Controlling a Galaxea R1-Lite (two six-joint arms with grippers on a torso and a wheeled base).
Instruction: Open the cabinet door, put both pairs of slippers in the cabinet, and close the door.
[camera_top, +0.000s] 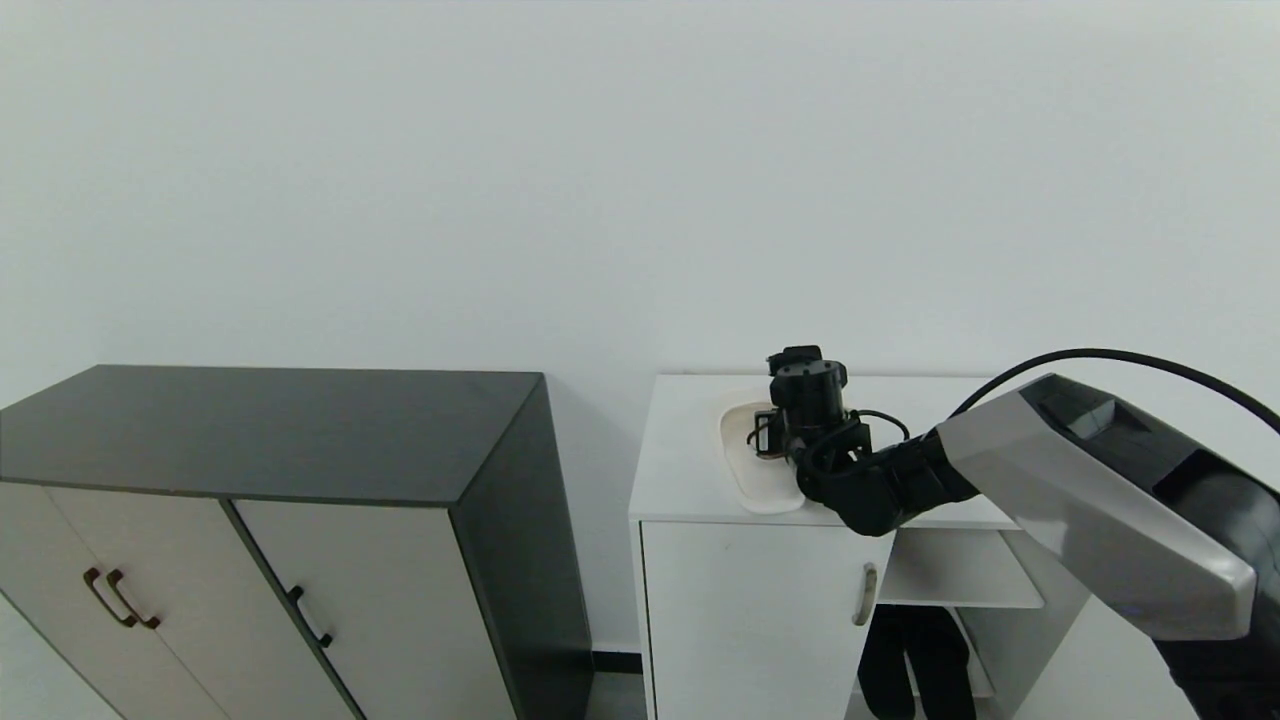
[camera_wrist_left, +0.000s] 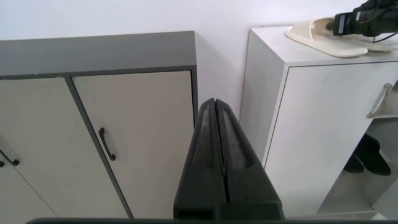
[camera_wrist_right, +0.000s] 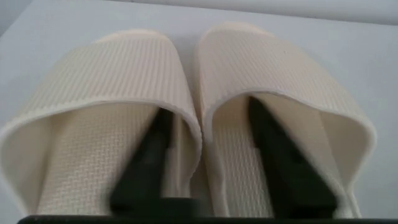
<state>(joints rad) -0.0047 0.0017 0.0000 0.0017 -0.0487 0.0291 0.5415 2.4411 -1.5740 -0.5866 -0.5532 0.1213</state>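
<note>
A pair of cream ribbed foam slippers (camera_top: 752, 470) lies side by side on the flat top of a white wooden cabinet (camera_top: 690, 450), right of centre in the head view. The slippers sit toward the front of that top, and one sole reaches its front edge. The right tool (camera_top: 765, 437) is down on the pair at the end of the black forearm that comes in from the lower right of the frame. The right wrist view shows its black fingers (camera_wrist_right: 146, 168) set wide apart. One is pushed into the opening of each slipper, so the two neighbouring inner walls of the uppers stand between them. The fingers are not pressed against those walls.

The cabinet's white door with a pale curved handle (camera_top: 867, 595) lies flush and shut. Just right of it is an open section with a white shelf (camera_top: 955, 575). Below the shelf a pair of black slippers (camera_top: 915, 665) stands at the bottom, near the lower edge of the frame.

The left tool (camera_wrist_left: 216, 109) has its black fingers pressed flat together with nothing between them. It hangs in front of the gap between the white cabinet and a larger cabinet with a dark grey top and beige doors (camera_top: 250, 430), which fills the lower left of the head view. That cabinet's doors with dark handles (camera_top: 310, 617) are shut. A plain white wall (camera_top: 600, 180) rises behind both cabinets.
</note>
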